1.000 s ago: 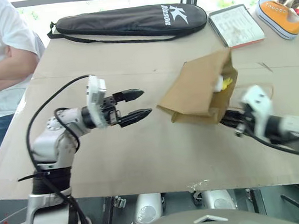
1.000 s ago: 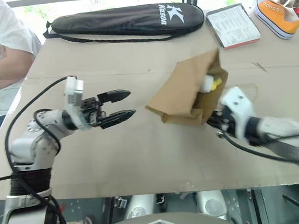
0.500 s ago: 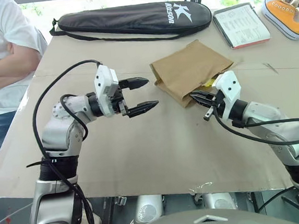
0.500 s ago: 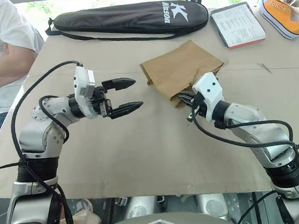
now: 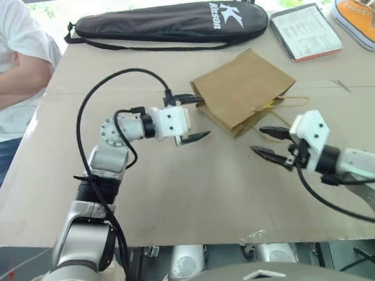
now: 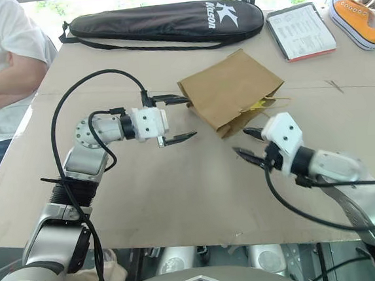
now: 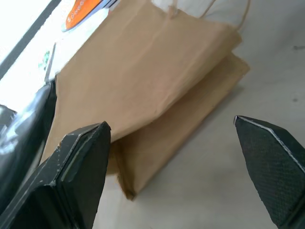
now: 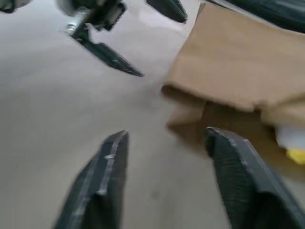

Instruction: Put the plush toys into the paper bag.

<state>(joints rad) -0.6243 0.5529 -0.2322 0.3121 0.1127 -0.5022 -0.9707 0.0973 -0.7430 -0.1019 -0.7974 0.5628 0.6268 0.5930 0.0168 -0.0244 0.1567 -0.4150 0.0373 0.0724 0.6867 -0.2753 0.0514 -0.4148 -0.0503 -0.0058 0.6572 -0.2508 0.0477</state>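
Note:
The brown paper bag [image 5: 242,86] lies flat on the table, its mouth and cord handles [image 5: 283,102] turned toward my right arm. Inside the mouth, in the right wrist view, a white plush toy with a yellow bit [image 8: 289,140] peeks out. My left gripper [image 5: 195,118] stands open at the bag's closed end, one finger above and one below that corner, nothing between them. The left wrist view has the bag [image 7: 152,71] just ahead of the spread fingers. My right gripper [image 5: 268,142] is open and empty, a short way off the bag's mouth on the near side.
A long black zip case [image 5: 164,24] lies along the table's far edge, with a clipboard [image 5: 306,30] and an orange sneaker [image 5: 360,17] at the far right. A person with folded arms [image 5: 4,71] stands at the table's left side.
The bag has gone from lifted and tilted to lying flat. My right gripper opened and drew back from its mouth. My left gripper rolled and moved right, up to the bag's closed end.

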